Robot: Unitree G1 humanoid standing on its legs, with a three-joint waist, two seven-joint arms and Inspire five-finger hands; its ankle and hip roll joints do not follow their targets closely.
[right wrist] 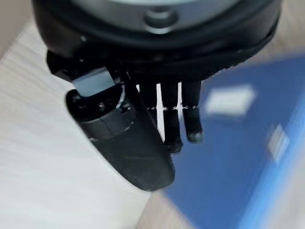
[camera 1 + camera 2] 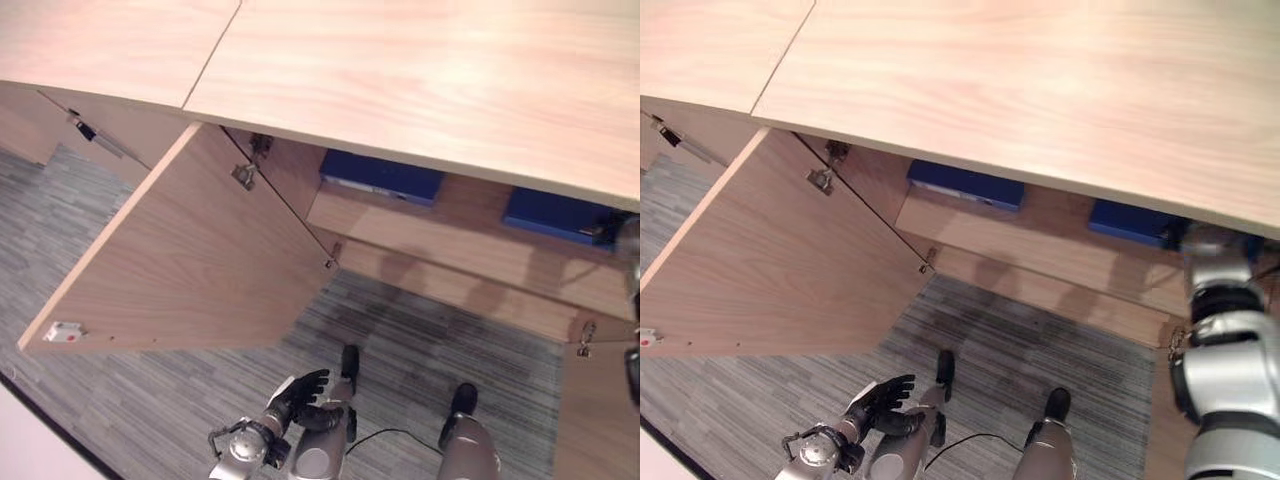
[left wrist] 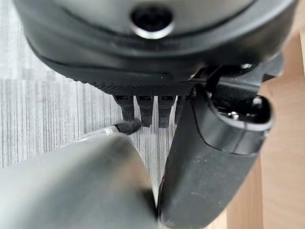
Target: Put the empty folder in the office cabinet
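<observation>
1. Left robot hand (image 2: 305,388), bottom centre of frame, fingers relaxed and apart, holding nothing, above the carpet (image 2: 420,340).
2. Right robot hand (image 1: 143,143): I see fingers closed, by a blue folder (image 1: 238,162) on the cabinet shelf (image 2: 400,225), right of frame.
3. 2nd blue folder (image 2: 380,176) at centre.
4. Cabinet door (image 2: 190,260) open at left.

**Office interior: floor and cabinetry**

Grey striped carpet (image 2: 420,340) under and around the left hand (image 2: 305,390). Pale wood cabinet top (image 2: 420,70) ahead of and above that hand, one seam between panels. Cabinet door (image 2: 190,260) standing open, ahead-left of the hand; metal hinge (image 2: 243,176) on inner face, white catch (image 2: 64,331) at outer corner. Wooden shelf (image 2: 400,225) inside, beyond the hand.
</observation>
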